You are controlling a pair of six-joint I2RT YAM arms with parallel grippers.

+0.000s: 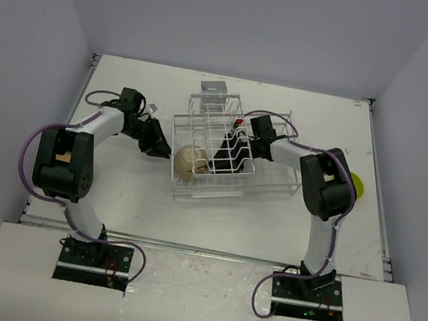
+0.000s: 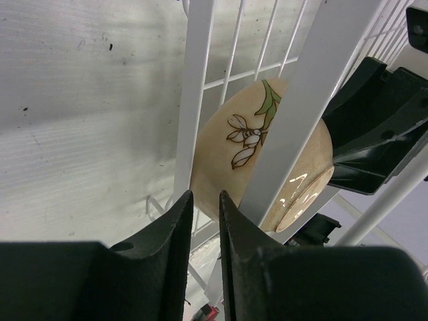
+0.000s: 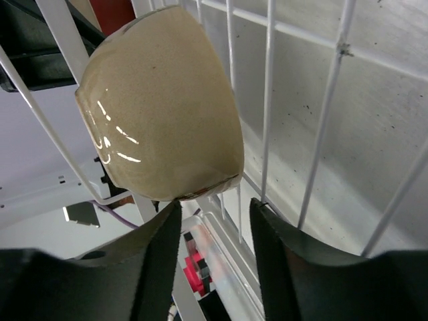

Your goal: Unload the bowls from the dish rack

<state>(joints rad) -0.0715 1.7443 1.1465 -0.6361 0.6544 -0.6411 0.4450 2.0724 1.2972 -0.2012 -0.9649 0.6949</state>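
Lab test cell, from what I see. White table boxed in by plain grey panels on three sides. Arm bases bolted to a front ledge, cables exposed. Among my household props: a wire dish rack and a bowl.

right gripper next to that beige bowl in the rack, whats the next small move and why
Probably ease the right gripper forward so its open fingers straddle the rim of the beige bowl, then close. The bowl sits upside down inside the dish rack, with its rim just ahead of the fingertips and nothing gripped yet. The left gripper is outside the wires.
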